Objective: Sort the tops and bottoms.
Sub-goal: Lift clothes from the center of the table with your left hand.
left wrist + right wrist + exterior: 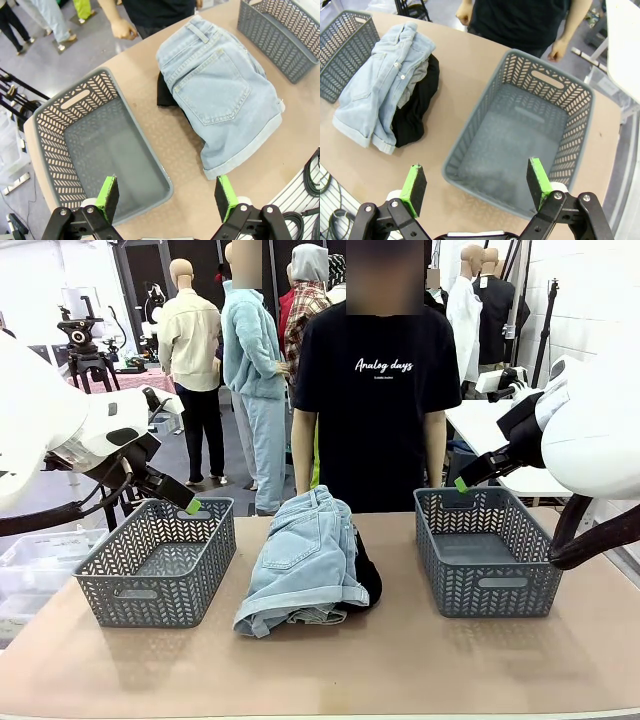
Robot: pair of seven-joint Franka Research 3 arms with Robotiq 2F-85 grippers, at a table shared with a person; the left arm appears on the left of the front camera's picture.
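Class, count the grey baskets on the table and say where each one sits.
2. The left basket sits at the table's left side, the right basket at its right side, with the denim shorts piled between them. None seems hidden.

Denim shorts (305, 560) atop black garment (366, 575), mid-table.

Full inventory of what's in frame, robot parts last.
Left grey plastic lattice basket: one, grey, empty, table's left end.
Right grey plastic lattice basket: one, grey, empty, right end.
Light blue denim shorts: one, pale blue, top of the middle pile.
Black soft garment: one, black, under the shorts.
Grey cloth: one fold, grey, between those two.
Beige table: one, beige, under everything.
Person: one, black T-shirt, far side.
Left gripper: one, black with green pads, fingers apart, empty, over left basket.
Right gripper: same, over right basket.
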